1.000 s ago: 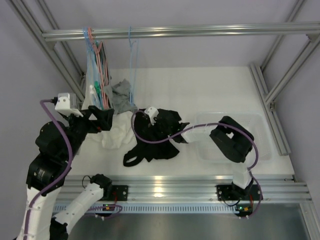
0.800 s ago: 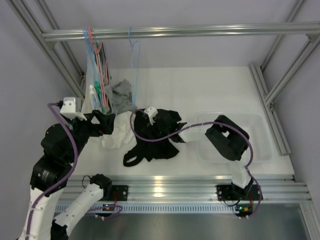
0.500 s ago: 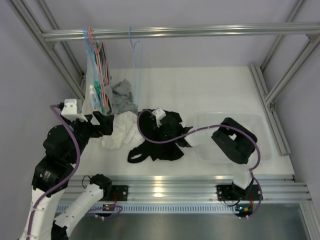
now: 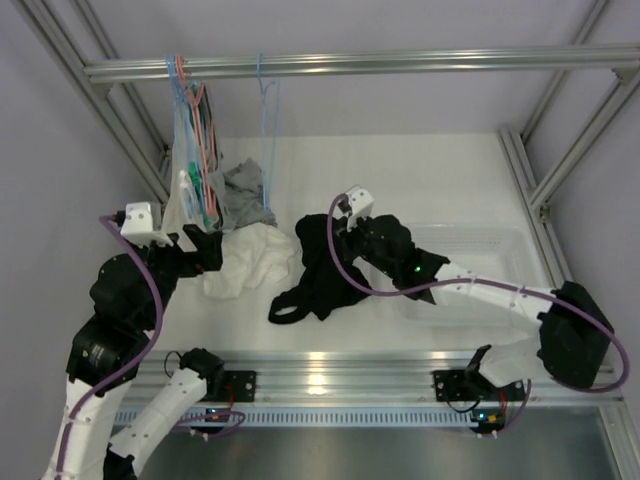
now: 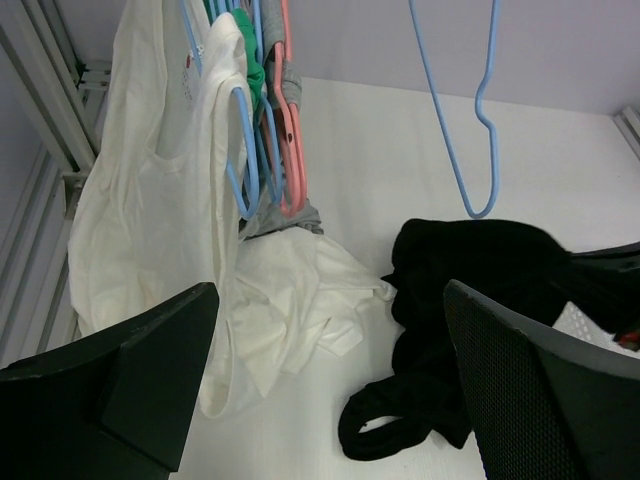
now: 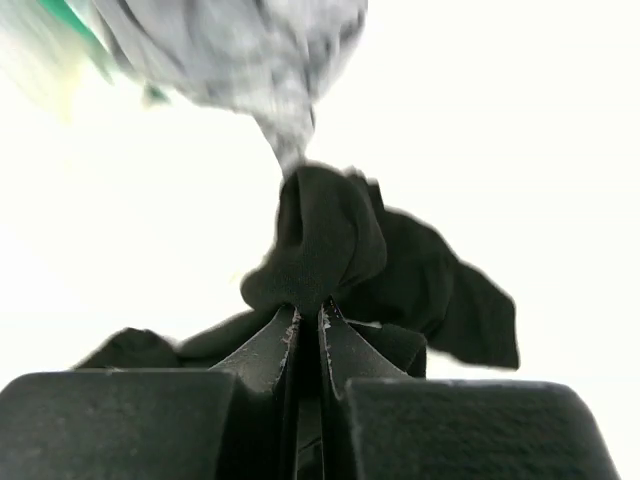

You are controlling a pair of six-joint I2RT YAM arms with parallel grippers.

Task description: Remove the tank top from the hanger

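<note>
Right gripper (image 4: 330, 238) is pinched tight on a fold of the black tank top (image 4: 315, 275); in the wrist view the fingertips (image 6: 290, 335) meet with cloth bunched between them. Top view: the top is being lifted off the table, long axis from the grip toward 7 o'clock, with a strap loop at the far end. The blue hanger (image 5: 481, 214) hangs bare at 10 o'clock from the grip and looks clear of the fabric, so I read the removal as done. The plastic bin (image 4: 520, 240) is at 3 o'clock, on the right arm's side. Left gripper (image 4: 205, 248) is spread wide and holding nothing, off at 9 o'clock beside the white garment pile (image 4: 250, 260). The right arm owns the next move.
</note>
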